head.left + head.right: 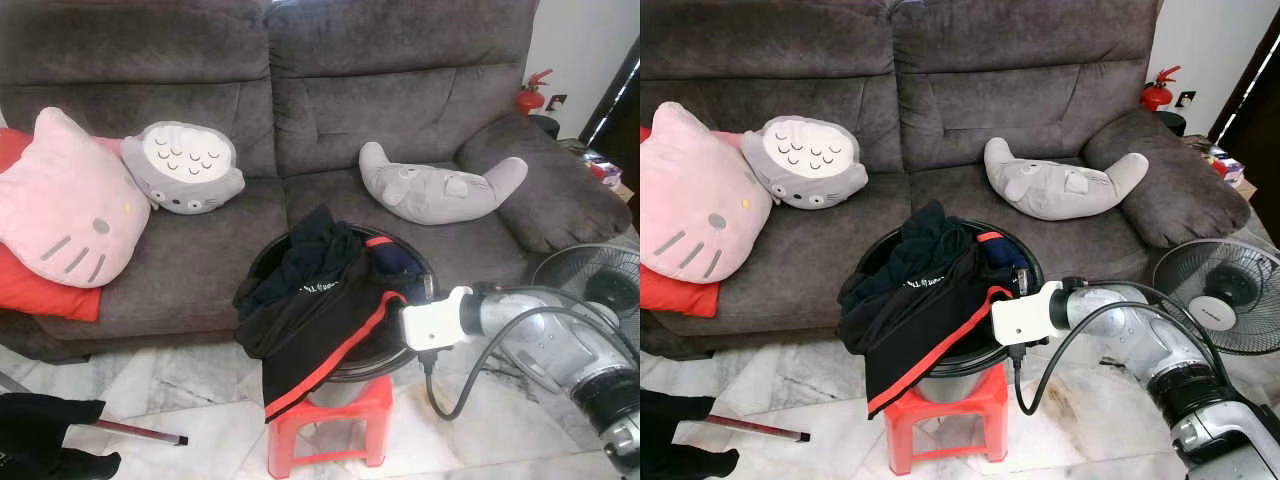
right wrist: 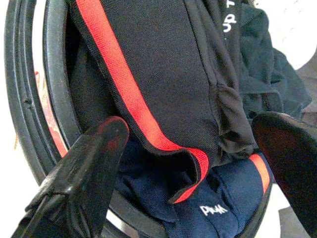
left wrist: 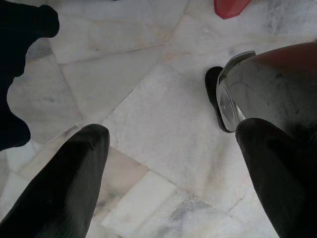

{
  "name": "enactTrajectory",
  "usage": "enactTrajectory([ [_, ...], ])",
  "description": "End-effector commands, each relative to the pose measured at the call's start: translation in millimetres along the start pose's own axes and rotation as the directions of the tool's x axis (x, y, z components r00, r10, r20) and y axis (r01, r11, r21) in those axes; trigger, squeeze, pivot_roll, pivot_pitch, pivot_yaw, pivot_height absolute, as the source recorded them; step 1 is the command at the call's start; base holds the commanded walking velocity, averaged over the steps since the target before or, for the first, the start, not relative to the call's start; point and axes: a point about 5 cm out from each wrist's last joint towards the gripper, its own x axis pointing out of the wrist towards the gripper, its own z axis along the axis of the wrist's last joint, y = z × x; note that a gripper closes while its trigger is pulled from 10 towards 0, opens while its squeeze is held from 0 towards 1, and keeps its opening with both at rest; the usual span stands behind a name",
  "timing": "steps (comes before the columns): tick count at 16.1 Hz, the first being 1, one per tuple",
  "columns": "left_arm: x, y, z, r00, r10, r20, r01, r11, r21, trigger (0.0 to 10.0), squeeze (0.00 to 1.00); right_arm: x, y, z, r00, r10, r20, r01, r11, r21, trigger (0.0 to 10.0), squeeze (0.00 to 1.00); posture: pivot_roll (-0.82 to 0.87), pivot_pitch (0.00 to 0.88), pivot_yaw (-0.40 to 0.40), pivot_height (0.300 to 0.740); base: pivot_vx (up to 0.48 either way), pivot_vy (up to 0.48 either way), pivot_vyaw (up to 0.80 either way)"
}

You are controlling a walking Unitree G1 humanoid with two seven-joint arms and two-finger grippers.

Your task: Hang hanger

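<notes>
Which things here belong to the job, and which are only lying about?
Job: right gripper, open over the black garment with red stripe in the black basket on the red stool.

Lying about: pink cat pillow, grey plush cushions, fan, fire extinguisher.

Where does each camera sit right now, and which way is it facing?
Left eye, right eye: head stereo pair, facing forward and down at the grey sofa and a black tub of clothes on a red stool; right arm reaching in.
Left wrist: pointing down at marble floor, open left end effector.
Right wrist: over the tub, open right end effector above the black red-striped garment.
Shared: that garment.
</notes>
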Motion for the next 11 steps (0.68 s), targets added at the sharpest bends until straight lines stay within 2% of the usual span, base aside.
enactTrajectory([
  [1, -1.9, -7.8, -9.2, 0.999, -0.037, -0.039, 0.038, 0.999, 0.019, 10.0, 0.00, -5.0, -8.8, -2.7, 0.999, -0.001, -0.043, -0.001, 0.999, -0.047, 10.0, 0.00, -0.13, 0.049, 0.019, 0.740, 0.000, 0.000, 0.00],
  [6, -1.8, -8.0, -8.7, 0.999, -0.039, -0.038, 0.039, 0.999, 0.019, 10.0, 0.00, -5.5, -12.9, -19.1, 0.985, -0.040, -0.170, 0.022, 0.994, -0.106, 10.0, 0.00, -0.13, 0.050, 0.020, 0.740, 0.000, 0.000, 0.00],
  [11, -1.9, -7.7, -9.1, 0.999, -0.035, -0.039, 0.036, 0.999, 0.018, 10.0, 0.00, 0.9, -14.9, -20.5, 0.981, -0.087, -0.176, 0.061, 0.987, -0.150, 10.0, 0.00, -0.12, 0.052, 0.019, 0.740, 0.000, 0.000, 0.00],
])
